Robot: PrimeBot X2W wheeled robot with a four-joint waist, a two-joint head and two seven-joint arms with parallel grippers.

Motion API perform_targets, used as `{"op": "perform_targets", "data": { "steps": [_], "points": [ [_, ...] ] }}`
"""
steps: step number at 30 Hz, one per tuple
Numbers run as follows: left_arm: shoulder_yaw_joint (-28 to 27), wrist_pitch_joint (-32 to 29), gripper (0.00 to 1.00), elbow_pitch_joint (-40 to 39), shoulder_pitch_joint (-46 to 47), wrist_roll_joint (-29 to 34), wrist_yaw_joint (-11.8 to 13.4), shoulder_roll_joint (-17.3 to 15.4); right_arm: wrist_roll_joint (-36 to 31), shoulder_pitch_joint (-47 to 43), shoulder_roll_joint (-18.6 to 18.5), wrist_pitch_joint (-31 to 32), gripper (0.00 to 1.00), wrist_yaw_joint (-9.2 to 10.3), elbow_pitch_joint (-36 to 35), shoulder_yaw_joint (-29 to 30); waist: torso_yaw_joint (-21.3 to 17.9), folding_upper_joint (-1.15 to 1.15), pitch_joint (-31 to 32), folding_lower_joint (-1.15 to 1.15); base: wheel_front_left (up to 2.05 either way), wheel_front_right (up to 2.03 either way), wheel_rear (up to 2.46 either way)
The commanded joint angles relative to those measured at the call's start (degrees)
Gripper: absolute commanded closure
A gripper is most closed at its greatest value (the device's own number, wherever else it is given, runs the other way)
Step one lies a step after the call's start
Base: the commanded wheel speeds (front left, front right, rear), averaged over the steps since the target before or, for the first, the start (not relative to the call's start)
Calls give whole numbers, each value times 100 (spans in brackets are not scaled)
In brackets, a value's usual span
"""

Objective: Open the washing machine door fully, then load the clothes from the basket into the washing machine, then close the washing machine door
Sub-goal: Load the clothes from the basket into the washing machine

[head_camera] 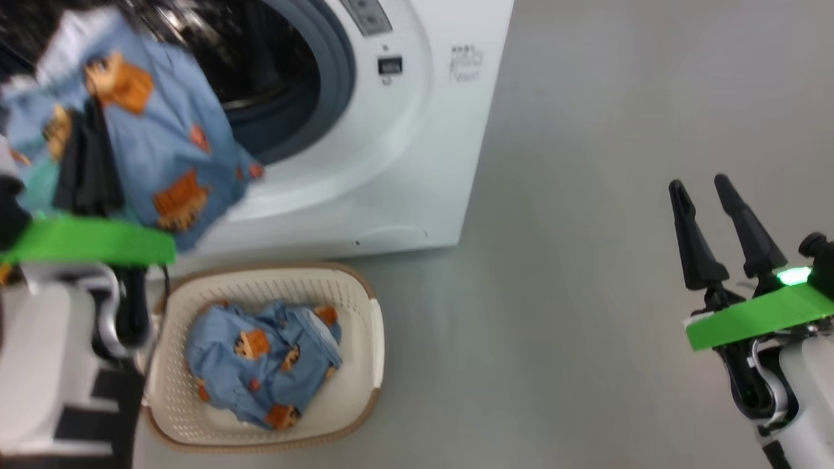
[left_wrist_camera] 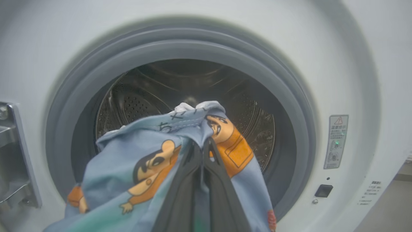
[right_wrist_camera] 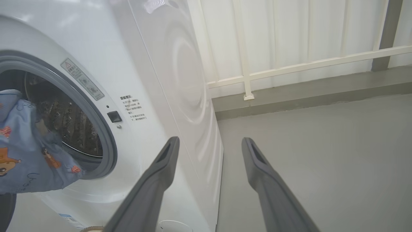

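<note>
Right gripper [head_camera: 697, 182]: two long, tapered dark fingers [right_wrist_camera: 151, 180], each with a recessed slot near the tip. A flat bright-green plate [head_camera: 759, 316] sits at the finger base. Just above the plate are a lit green-white indicator [head_camera: 793, 275] and a round black knob [head_camera: 814, 244]. Below the plate is a white forearm shell [head_camera: 811, 384]. The left forearm [head_camera: 39, 365] is also white, with black bands [head_camera: 85, 423].

washing machine [head_camera: 404, 163] mouth open; clothes [left_wrist_camera: 112, 167] hang across its lower half | open floor [head_camera: 586, 260] at right
</note>
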State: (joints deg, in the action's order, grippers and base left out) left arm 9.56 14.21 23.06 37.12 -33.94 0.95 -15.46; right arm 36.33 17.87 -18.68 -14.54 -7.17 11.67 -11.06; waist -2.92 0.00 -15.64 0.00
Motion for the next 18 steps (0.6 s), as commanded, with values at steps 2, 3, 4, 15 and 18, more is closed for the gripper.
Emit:
{"op": "perform_targets", "data": {
  "steps": [2,3,4,15,18],
  "points": [
    [-231,64,100,301,660,124,-161,-274,56,180,-136,-46,0,-32,-201,-90,-298,0,-838,0,0,0,0],
    [-239,68,100,466,848,161,-204,-278,50,218,-139,-46,0,-32,-223,-91,-334,0,-963,0,0,0,0],
    [-239,68,100,466,848,161,-204,-278,50,218,-139,-46,0,-32,-223,-91,-334,0,-963,0,0,0,0],
    [-504,77,100,2003,2710,506,-467,-391,9,464,-27,-46,0,-32,-442,35,-757,0,-2112,0,0,0,0],
    [-562,78,100,2304,3100,608,-508,-468,-4,474,55,-46,0,-32,-472,33,-864,0,-2317,0,0,0,0]
  ]
}}
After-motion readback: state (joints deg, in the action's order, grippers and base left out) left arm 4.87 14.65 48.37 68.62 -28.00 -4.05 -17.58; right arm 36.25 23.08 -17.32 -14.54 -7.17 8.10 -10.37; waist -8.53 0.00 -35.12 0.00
